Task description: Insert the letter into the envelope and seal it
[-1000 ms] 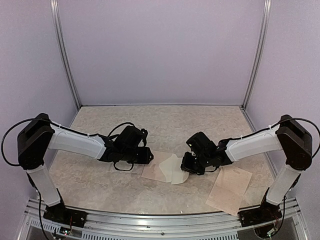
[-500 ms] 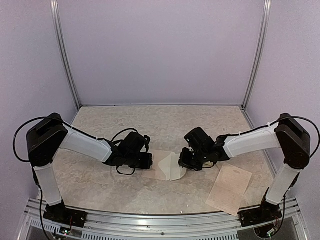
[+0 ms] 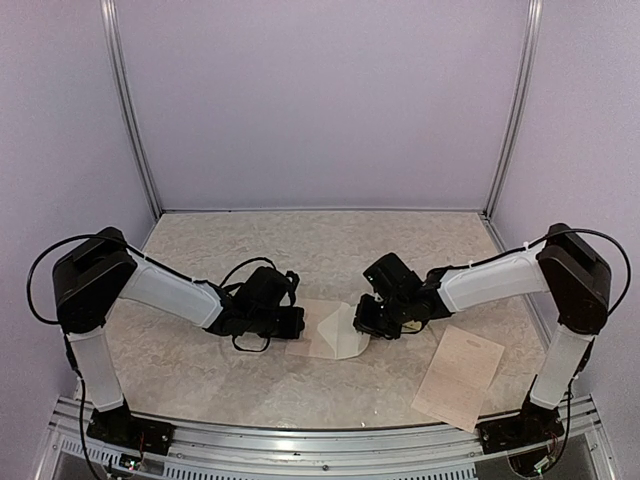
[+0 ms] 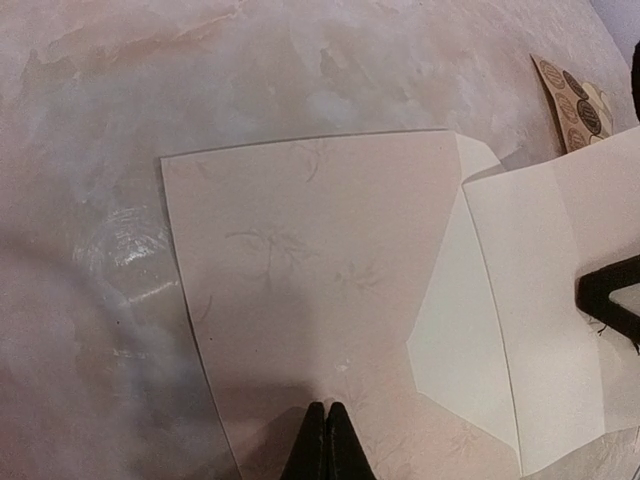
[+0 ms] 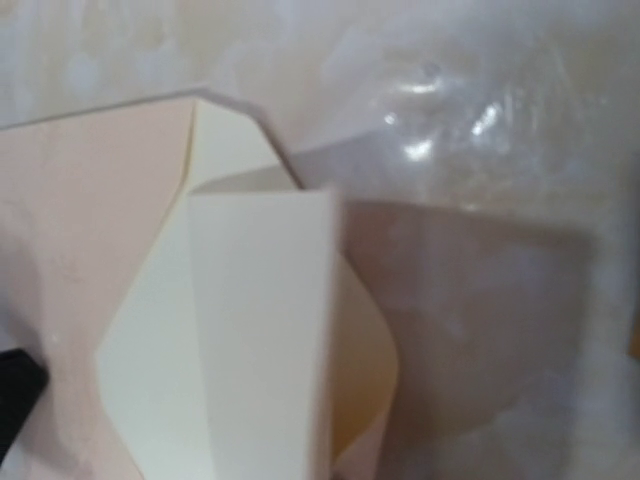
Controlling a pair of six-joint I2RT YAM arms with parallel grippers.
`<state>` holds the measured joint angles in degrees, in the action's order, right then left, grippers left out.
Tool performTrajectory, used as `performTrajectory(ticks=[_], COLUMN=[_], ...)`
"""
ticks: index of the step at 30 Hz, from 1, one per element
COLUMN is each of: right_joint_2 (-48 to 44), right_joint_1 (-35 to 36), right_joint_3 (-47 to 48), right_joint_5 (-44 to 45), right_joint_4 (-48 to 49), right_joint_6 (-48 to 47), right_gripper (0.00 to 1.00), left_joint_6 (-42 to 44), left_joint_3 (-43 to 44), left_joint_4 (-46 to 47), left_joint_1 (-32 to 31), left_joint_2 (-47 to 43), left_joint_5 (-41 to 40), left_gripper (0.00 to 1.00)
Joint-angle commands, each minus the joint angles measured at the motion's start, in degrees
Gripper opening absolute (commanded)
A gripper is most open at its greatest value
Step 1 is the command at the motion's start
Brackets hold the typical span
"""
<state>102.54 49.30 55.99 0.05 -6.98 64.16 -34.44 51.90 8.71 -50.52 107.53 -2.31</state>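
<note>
The pale pink envelope [image 3: 318, 330] lies flat between my two grippers, its open end to the right; the left wrist view shows its faint flower print [image 4: 300, 270]. My left gripper [image 3: 297, 322] is shut, and its tips [image 4: 325, 445] rest on the envelope's left edge. My right gripper [image 3: 366, 322] holds the folded cream letter [image 5: 260, 330], whose left end lies over the envelope's opening [image 4: 530, 300]. The letter hides the right gripper's fingers in the right wrist view. One black finger [image 4: 610, 298] shows on the letter in the left wrist view.
A sheet with handwritten lines [image 3: 460, 375] lies at the front right, near the right arm's base. A tan sheet of round stickers [image 4: 575, 92] lies just beyond the envelope's right end. Purple walls enclose the marbled table [image 3: 300, 250].
My right gripper has moved left with the letter, bringing it onto the envelope's open end. My left arm has shifted its gripper down onto the envelope's left edge.
</note>
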Motion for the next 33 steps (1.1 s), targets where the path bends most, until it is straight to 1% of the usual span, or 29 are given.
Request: performTrajectory(ticks=[1,15,23,27,33], right_joint_2=[1.8,4.8,6.1,4.4,-0.7], right_joint_1=[-0.9,-1.8,-1.8,-1.8,-2.9], right_joint_3=[1.5,5.2,6.2,5.5,2.6], right_joint_5=[0.0,0.0,0.0,0.0,0.0], right_joint_4=[-0.6,-0.9,-0.5,-1.6,-0.8], right_joint_6=[-0.9,-4.0,-4.3,-3.9,-2.8], right_gripper=[0.00,0.00,0.00,0.00,0.00], left_joint_6=[-0.1,0.5,0.4,0.0,0.2], left_joint_3=[-2.2,-2.5,-2.5,-2.6,-3.0], left_joint_4=[-3.2,-3.3,-3.4,-4.4,-4.2], left_joint_1=[0.2,0.2,0.2,0.3,0.2], left_joint_2=[1.3,1.7,1.8,1.5,0.7], left_joint_5=[-0.5,-1.1,-1.2,-2.3,-2.9], left_gripper=[0.00,0.00,0.00,0.00,0.00])
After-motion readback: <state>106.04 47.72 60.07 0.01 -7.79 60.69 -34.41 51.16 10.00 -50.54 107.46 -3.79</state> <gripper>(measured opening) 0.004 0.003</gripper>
